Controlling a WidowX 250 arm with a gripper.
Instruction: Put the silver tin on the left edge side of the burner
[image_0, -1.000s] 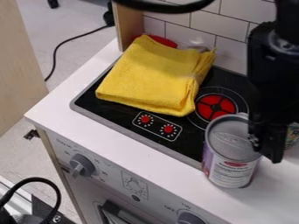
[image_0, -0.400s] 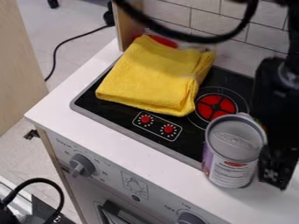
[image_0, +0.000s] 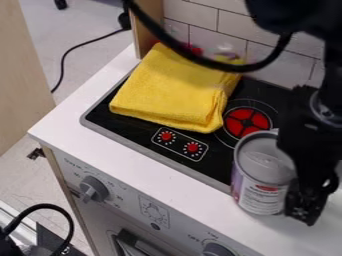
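Start at the front edge of the counter (image_0: 133, 165), above the control panel (image_0: 123, 200). Just behind this edge, toward the right, locate the silver tin (image_0: 262, 175), upright on the white surface beside the front right part of the stovetop (image_0: 125, 126). At the tin's right side, partly in front, note the gripper (image_0: 307, 200), low. Impossible to tell whether released, clenched or grasping the tin; confirm the hold before lifting. Farther back, find the red burner (image_0: 247, 121), then the yellow cloth (image_0: 170, 92) across the stovetop's left part. Rate progress as early: gripper at the tin, placement not done. Left to do: secure, lift, carry leftward, set down upright at the burner's left edge, release. Allow for the cloth, likely to crowd the target area.
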